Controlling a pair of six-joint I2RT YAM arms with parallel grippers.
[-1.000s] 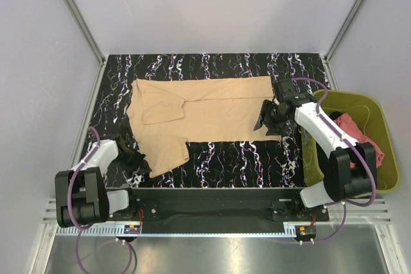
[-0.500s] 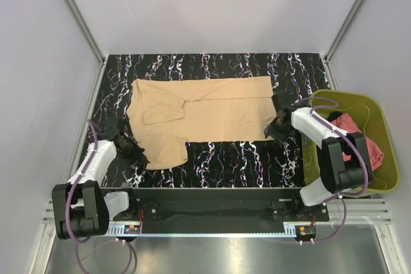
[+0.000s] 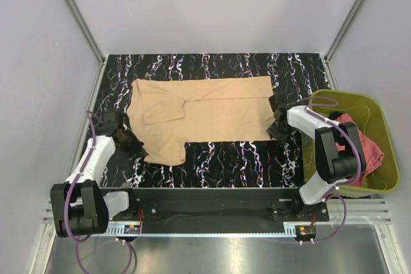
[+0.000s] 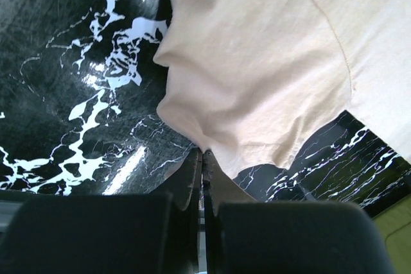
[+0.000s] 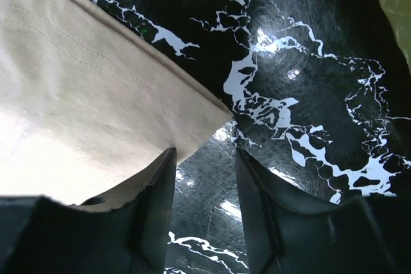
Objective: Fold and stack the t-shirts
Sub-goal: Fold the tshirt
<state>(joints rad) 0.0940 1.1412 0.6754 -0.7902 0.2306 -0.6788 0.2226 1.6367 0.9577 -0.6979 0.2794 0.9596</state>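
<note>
The tan-beige t-shirt (image 3: 205,110) lies spread flat across the black marbled table (image 3: 237,155), collar end at the left. My left gripper (image 3: 131,144) is shut on the edge of its near left sleeve (image 4: 257,94), at the table's left side. My right gripper (image 3: 275,126) is open, low at the shirt's near right hem corner (image 5: 192,117); one finger (image 5: 154,203) touches the hem, the other stands over bare table. The salmon-red t-shirt (image 3: 359,139) lies crumpled in the olive-green bin (image 3: 379,178) at the right.
The bin stands just off the table's right edge, close beside my right arm. White walls and metal posts enclose the table at the back and sides. The black rail (image 3: 205,200) with the arm bases runs along the near edge.
My left gripper has drawn the near sleeve back and up, shortening that flap. My right gripper has dropped from above the hem down to the shirt's near right corner.
</note>
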